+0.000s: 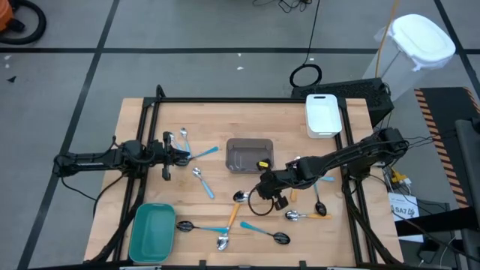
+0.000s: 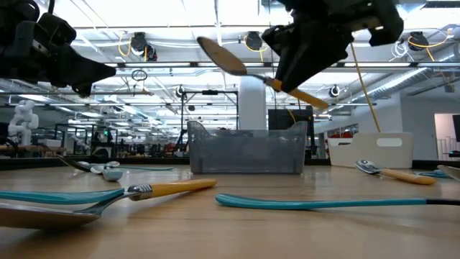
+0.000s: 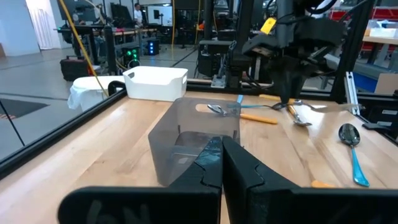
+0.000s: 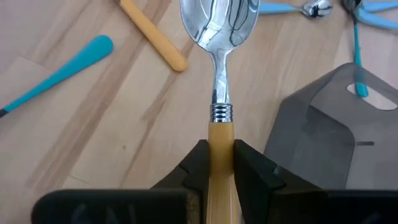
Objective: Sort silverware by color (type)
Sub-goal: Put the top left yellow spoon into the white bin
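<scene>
My right gripper (image 1: 262, 187) hangs above the table's middle, just near of the grey bin (image 1: 250, 154), shut on a spoon with a silver bowl (image 4: 219, 22) and an orange handle. Other silverware lies flat on the wood: a blue-handled spoon (image 1: 202, 180) left of centre, a black-bowled one (image 1: 191, 226) and an orange-handled one (image 1: 225, 236) near the front edge, and more at front right (image 1: 304, 216). My left gripper (image 1: 176, 155) is shut and waits, level, at the table's left side, pointing at the grey bin (image 3: 199, 137). My right gripper pinches the spoon's orange handle (image 4: 220, 140) between its two fingers, just behind the metal collar. The spoon runs along the fingers, its bowl out past the fingertips. The fingers slant down from the right. The spoon (image 2: 237, 65) is lifted clear of the table and tilted.
A white bin (image 1: 323, 114) stands at the far right corner and a teal bin (image 1: 152, 232) at the near left corner. A black frame runs along the table's edges. Bare wood lies between the grey bin and the far edge.
</scene>
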`<state>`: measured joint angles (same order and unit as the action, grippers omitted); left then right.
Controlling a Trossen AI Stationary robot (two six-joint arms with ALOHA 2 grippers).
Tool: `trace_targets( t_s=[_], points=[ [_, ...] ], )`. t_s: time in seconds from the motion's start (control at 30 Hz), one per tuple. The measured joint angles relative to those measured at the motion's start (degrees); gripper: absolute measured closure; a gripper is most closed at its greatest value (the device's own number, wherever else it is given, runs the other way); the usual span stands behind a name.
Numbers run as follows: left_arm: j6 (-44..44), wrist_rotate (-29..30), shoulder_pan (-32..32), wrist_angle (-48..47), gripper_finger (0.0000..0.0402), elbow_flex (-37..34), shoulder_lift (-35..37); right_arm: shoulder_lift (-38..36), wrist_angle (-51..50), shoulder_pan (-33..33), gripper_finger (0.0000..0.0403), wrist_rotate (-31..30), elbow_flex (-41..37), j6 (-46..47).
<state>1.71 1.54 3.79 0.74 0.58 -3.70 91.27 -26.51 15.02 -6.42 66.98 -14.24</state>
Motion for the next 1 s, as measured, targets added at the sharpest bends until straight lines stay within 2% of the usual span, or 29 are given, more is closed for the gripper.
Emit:
trace_targets(
  t_s=[1.0],
  points=[
    [-1.2,0.0,0.0,-0.1,0.0401,0.0,0.0,-11.5,-4.0,-1.4,0.0355,0.2,0.0,-1.6]
  ],
)
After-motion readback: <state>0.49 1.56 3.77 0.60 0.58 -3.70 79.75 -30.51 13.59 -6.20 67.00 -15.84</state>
